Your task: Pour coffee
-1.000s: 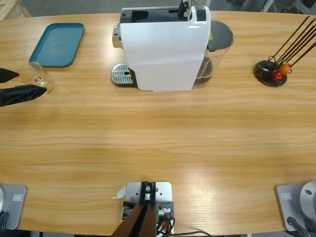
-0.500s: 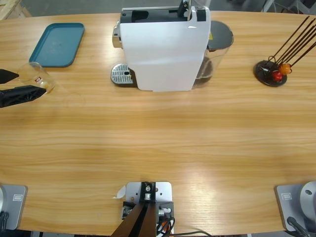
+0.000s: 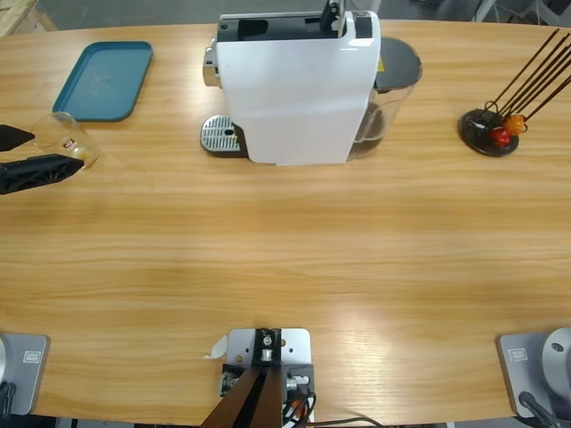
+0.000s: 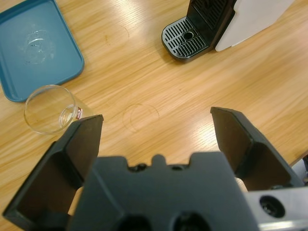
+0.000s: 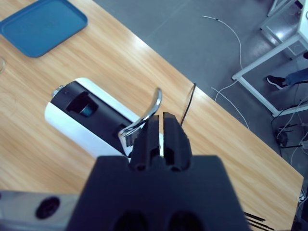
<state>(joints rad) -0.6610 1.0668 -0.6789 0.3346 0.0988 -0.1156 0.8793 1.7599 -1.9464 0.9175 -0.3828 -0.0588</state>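
Observation:
A small clear glass tumbler [image 4: 49, 109] with a red mark stands on the wood beside the blue tray; it is empty. My left gripper [image 4: 156, 117] is open, and the tumbler is just ahead of its left jaw tip, not between the jaws. From above, the left gripper [image 3: 58, 150] enters at the left edge against the tumbler [image 3: 73, 135]. My right gripper [image 5: 161, 121] is shut, hovering over the white coffee machine [image 5: 84, 122] right beside its raised silver lever [image 5: 150, 109].
The coffee machine [image 3: 299, 89] stands at the back middle with its drip grate [image 3: 222, 135] facing left. A blue tray [image 3: 103, 80] lies at the back left. A dark stand with sticks [image 3: 489, 129] is at the far right.

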